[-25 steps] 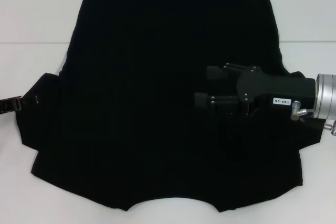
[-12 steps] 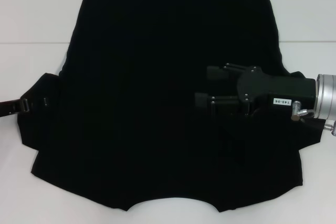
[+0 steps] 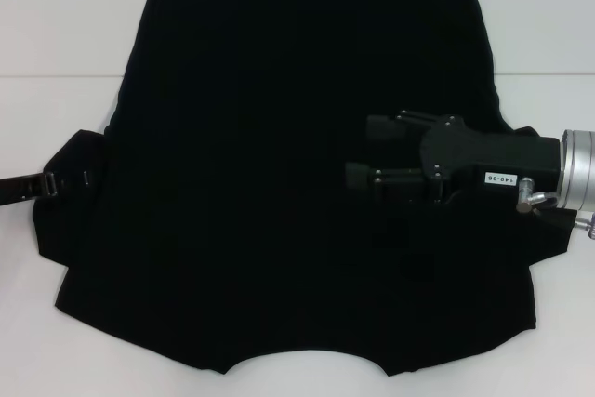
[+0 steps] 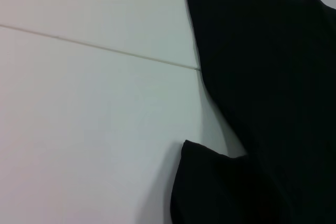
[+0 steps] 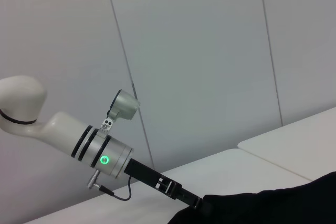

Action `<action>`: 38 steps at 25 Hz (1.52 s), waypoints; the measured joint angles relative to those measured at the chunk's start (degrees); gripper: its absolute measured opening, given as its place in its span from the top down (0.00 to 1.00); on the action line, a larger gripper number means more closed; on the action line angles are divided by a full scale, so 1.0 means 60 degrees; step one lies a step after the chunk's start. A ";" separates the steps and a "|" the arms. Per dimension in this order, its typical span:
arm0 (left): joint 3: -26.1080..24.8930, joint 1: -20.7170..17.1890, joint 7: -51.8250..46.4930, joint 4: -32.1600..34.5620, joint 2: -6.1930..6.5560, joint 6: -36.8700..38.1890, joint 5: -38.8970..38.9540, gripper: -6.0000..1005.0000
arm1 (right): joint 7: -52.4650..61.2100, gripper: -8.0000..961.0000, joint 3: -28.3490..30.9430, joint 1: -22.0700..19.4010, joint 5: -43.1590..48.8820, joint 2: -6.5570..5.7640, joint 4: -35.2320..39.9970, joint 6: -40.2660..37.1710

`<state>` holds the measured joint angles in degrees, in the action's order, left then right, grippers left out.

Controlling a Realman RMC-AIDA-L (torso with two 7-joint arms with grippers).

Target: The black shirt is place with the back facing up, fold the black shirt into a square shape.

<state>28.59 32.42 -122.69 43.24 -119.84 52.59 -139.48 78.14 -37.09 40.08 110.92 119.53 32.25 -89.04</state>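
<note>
The shirt [image 3: 297,174] lies flat on the white worktop [image 3: 65,16], plain black side up, with no letters showing. It looks soft and smooth, wide in the body, with a curved neck edge near the robot and a short sleeve on each side.

The left tool [image 3: 70,177] is at the shirt's left sleeve. I cannot tell if it is open or closed, as its tips blend into the dark cloth. The right tool [image 3: 358,151] hangs over the right half of the shirt, pointing to the middle. Its two fingers stand apart and hold nothing.

I think the folding is only at its start, at the left sleeve. Next, that sleeve should go over onto the body. The tool must hold the cloth well, lift it a little, and lay it down flat so no bumps form.
</note>
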 joint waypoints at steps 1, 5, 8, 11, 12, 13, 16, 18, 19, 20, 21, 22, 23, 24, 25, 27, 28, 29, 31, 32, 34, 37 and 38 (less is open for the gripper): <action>-0.0001 0.0008 -0.0002 0.0002 0.0004 0.0014 0.0000 0.23 | 0.0000 0.02 0.0000 0.0000 -0.0005 0.0000 0.0004 0.0000; -0.0004 0.0049 0.0036 0.0002 0.0046 0.0063 -0.0005 0.25 | 0.0000 0.02 0.0000 -0.0015 -0.0107 -0.0005 0.0017 -0.0016; -0.0004 0.0077 0.0079 0.0002 0.0058 -0.0037 -0.0173 0.25 | 0.0000 0.02 0.0000 -0.0025 -0.0125 -0.0013 0.0017 -0.0026; 0.0047 0.0092 0.0090 -0.0026 0.0029 -0.0325 -0.0356 0.26 | 0.0000 0.02 0.0000 -0.0038 -0.0129 -0.0015 0.0017 -0.0035; 0.0087 0.0092 0.0093 -0.0035 0.0015 -0.0414 -0.0380 0.26 | 0.0000 0.02 0.0000 -0.0041 -0.0130 -0.0015 0.0016 -0.0037; 0.0152 0.0091 0.0096 -0.0043 -0.0001 -0.0499 -0.0396 0.27 | 0.0000 0.02 0.0000 -0.0042 -0.0131 -0.0015 0.0013 -0.0038; 0.0239 0.0076 0.0102 -0.0044 -0.0016 -0.0632 -0.0406 0.50 | 0.0000 0.02 0.0000 -0.0044 -0.0132 -0.0015 -0.0002 -0.0040; 0.0251 0.0079 0.0129 -0.0044 -0.0018 -0.0634 -0.0409 0.59 | 0.0000 0.02 0.0000 -0.0044 -0.0132 -0.0014 -0.0005 -0.0043; 0.0254 0.0081 0.0142 -0.0044 -0.0019 -0.0635 -0.0410 0.64 | 0.0000 0.02 0.0000 -0.0044 -0.0133 -0.0014 -0.0006 -0.0043; 0.0256 0.0082 0.0155 -0.0042 -0.0020 -0.0637 -0.0411 0.69 | 0.0000 0.02 0.0000 -0.0044 -0.0136 -0.0011 -0.0009 -0.0045; 0.0257 0.0082 0.0160 -0.0037 -0.0021 -0.0637 -0.0411 0.74 | 0.0000 0.02 0.0000 -0.0044 -0.0139 -0.0007 -0.0013 -0.0048; 0.0258 0.0082 0.0161 -0.0028 -0.0021 -0.0639 -0.0411 0.78 | 0.0000 0.02 0.0000 -0.0044 -0.0142 -0.0006 -0.0017 -0.0051; 0.0259 0.0082 0.0161 -0.0023 -0.0021 -0.0640 -0.0411 0.83 | 0.0000 0.02 0.0000 -0.0044 -0.0146 -0.0005 -0.0021 -0.0055; 0.0260 0.0081 0.0161 -0.0019 -0.0021 -0.0642 -0.0411 0.87 | 0.0000 0.02 0.0000 -0.0044 -0.0150 -0.0004 -0.0025 -0.0057; 0.0261 0.0078 0.0161 -0.0015 -0.0021 -0.0643 -0.0411 0.92 | -0.0001 0.02 0.0000 -0.0044 -0.0150 -0.0002 -0.0029 -0.0052; 0.0261 0.0071 0.0161 -0.0009 -0.0021 -0.0646 -0.0411 0.96 | 0.0000 0.02 0.0000 -0.0044 -0.0171 0.0000 -0.0036 -0.0034; 0.0255 0.0069 0.0161 -0.0005 -0.0022 -0.0647 -0.0411 0.97 | 0.0000 0.02 0.0000 -0.0045 -0.0196 0.0000 -0.0039 -0.0033; 0.0244 0.0068 0.0161 -0.0001 -0.0022 -0.0649 -0.0411 0.97 | 0.0000 0.02 0.0000 -0.0049 -0.0221 0.0001 -0.0041 -0.0038; 0.0211 0.0063 0.0161 0.0036 -0.0022 -0.0649 -0.0411 0.97 | 0.0000 0.02 0.0000 -0.0055 -0.0272 0.0001 -0.0046 -0.0054; 0.0202 0.0057 0.0161 0.0065 -0.0022 -0.0650 -0.0410 0.97 | 0.0000 0.02 0.0000 -0.0059 -0.0296 0.0001 -0.0050 -0.0050; 0.0192 0.0036 0.0160 0.0136 -0.0022 -0.0655 -0.0392 0.98 | -0.0005 0.02 0.0000 -0.0058 -0.0348 0.0001 -0.0056 0.0005; 0.0153 0.0006 0.0134 0.0208 -0.0022 -0.0795 -0.0349 0.99 | -0.0016 0.02 0.0000 -0.0053 -0.0407 0.0000 -0.0069 0.0083; 0.0140 -0.0002 0.0120 0.0223 -0.0021 -0.0850 -0.0349 0.99 | -0.0022 0.02 0.0000 -0.0053 -0.0440 0.0001 -0.0097 0.0106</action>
<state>29.43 32.40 -121.97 44.57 -119.97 47.49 -141.58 78.00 -37.09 39.76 108.28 119.53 31.67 -88.40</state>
